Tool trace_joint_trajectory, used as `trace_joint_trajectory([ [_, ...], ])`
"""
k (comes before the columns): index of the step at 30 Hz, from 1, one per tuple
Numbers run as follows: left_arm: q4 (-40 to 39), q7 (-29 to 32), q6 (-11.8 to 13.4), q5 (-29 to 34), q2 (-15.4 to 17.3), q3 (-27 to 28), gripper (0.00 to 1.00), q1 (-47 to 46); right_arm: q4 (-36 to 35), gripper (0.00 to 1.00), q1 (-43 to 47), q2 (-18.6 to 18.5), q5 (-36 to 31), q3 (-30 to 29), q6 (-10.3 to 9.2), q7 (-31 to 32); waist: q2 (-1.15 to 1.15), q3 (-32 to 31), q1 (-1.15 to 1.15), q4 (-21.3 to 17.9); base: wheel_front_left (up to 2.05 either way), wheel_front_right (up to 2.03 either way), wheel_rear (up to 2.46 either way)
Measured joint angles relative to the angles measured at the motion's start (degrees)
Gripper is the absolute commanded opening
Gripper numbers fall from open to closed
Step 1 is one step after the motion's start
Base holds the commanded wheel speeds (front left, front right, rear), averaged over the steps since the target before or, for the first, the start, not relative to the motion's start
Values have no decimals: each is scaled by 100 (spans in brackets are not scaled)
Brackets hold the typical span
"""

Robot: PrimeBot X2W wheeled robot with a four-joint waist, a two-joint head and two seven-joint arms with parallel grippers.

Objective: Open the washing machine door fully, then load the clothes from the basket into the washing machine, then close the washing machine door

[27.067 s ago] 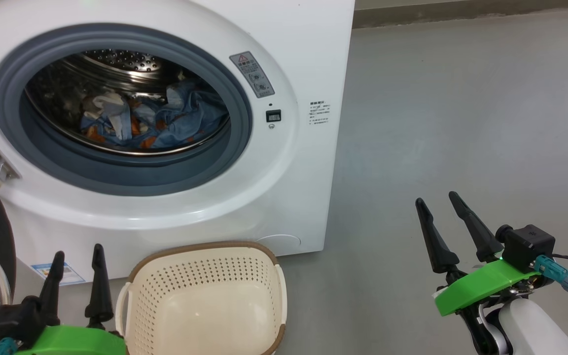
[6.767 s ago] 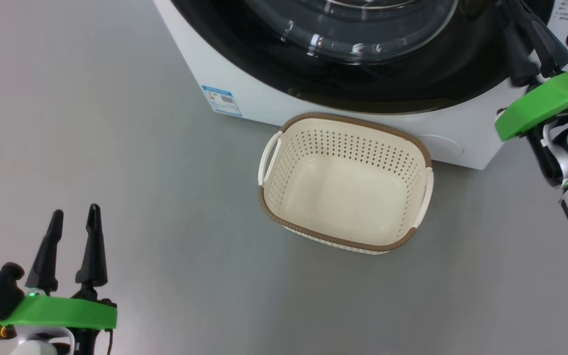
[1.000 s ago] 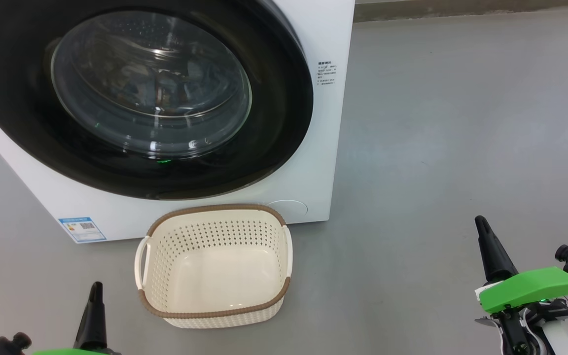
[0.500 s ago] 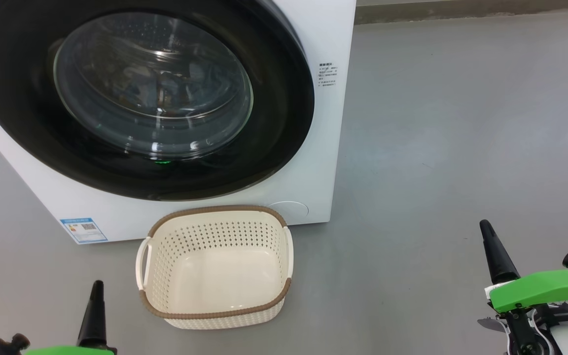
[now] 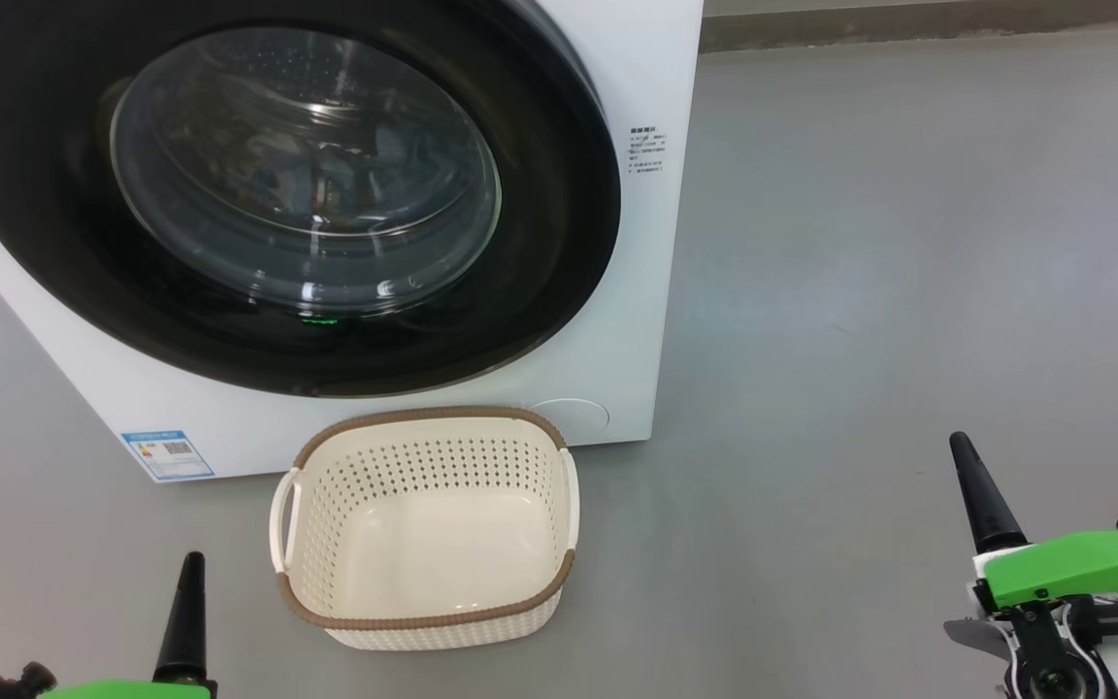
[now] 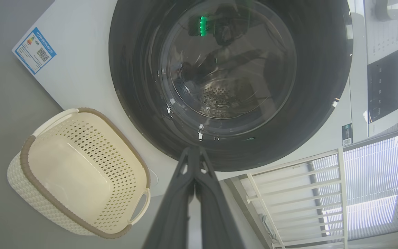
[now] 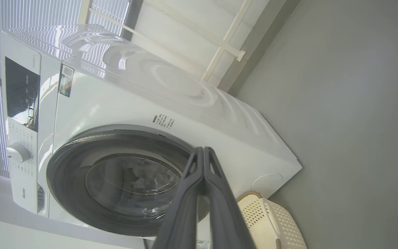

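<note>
Door [image 5: 287, 194] now shut, logo [image 7: 24, 195] perhaps Hisense

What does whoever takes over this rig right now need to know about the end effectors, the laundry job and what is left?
Left end effector: shut, empty, touching nothing.
Right end effector: shut, empty, above bare floor to the right of the machine.
Washing machine door: closed flat against the washing machine.
Basket: empty, on the floor just in front of the machine.
Clothes: dim bluish shapes behind the door glass, probably them.
Done: loading and closing look complete.
Left: probably nothing. Whether the door has latched cannot be told.
</note>
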Motion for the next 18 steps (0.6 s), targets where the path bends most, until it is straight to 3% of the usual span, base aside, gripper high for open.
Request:
trace_joint_trajectory([
  [18, -5, 280, 0, -772, -133, 159, 0, -27, -58, 0, 118, 104, 1015, -286, -1, 298, 0, -34, 0, 20, 0, 0, 0],
])
